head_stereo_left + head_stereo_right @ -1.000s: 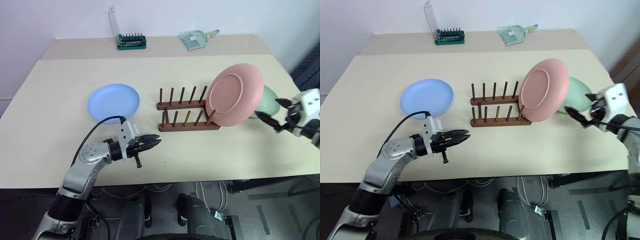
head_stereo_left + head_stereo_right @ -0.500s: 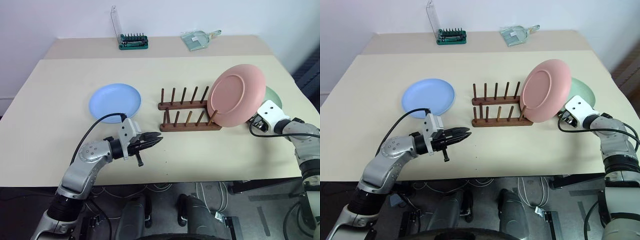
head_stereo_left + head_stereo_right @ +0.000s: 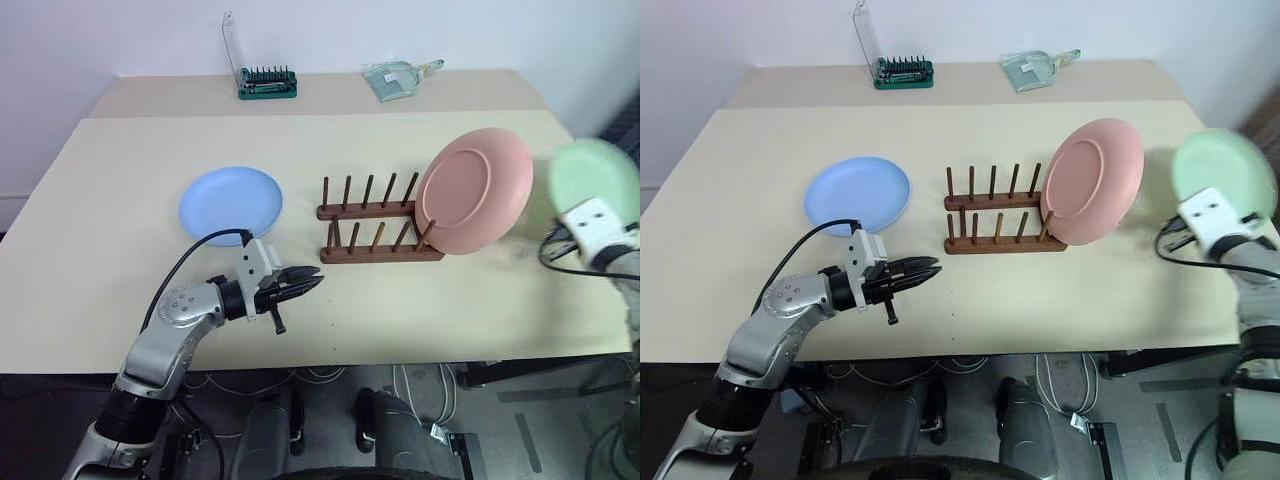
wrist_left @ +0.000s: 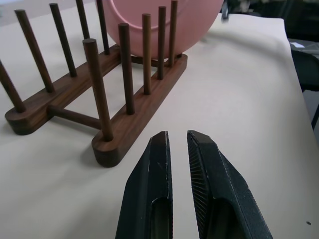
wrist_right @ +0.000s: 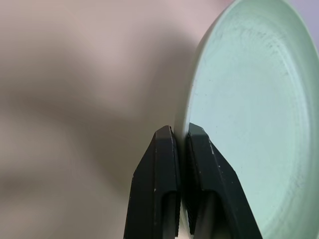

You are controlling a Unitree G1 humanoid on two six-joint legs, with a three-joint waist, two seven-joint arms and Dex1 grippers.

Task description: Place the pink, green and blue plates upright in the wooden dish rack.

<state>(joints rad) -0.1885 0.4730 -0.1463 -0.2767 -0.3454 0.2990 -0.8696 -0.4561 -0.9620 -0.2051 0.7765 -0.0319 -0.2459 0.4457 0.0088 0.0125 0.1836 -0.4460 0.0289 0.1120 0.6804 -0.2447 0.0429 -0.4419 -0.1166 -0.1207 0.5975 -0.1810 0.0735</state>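
No legible brand, label or writing found on any item.

Landmark: the wooden dish rack (image 3: 378, 222), near the middle of the table (image 3: 120, 200). Its two rails run along the table's width, each carrying a row of upright pegs.

Pink plate (image 3: 473, 190): standing on edge in the rack's right-end slot, leaning to the right, its underside turned toward the rack's left end.

Blue plate (image 3: 231, 199): lying flat on the table, hollow side up, well apart from the rack on its left.

Green plate (image 3: 1223, 172): lifted off the table, to the right of the rack and beyond the pink plate, held roughly upright with its round face toward the camera. The right gripper (image 5: 180, 137) has its two black fingers clenched on the plate's rim, one finger on each face, as the right wrist view shows.

Left gripper (image 3: 305, 285): low over the table, in front of the rack's left end, pointing level toward the rack. Its fingers are nearly together with a narrow gap, grasping nothing.

Behind the rack, at the table's far edge: a green screwdriver-bit set (image 3: 265, 83) with a clear lid raised, and a clear packet (image 3: 395, 77) to its right.
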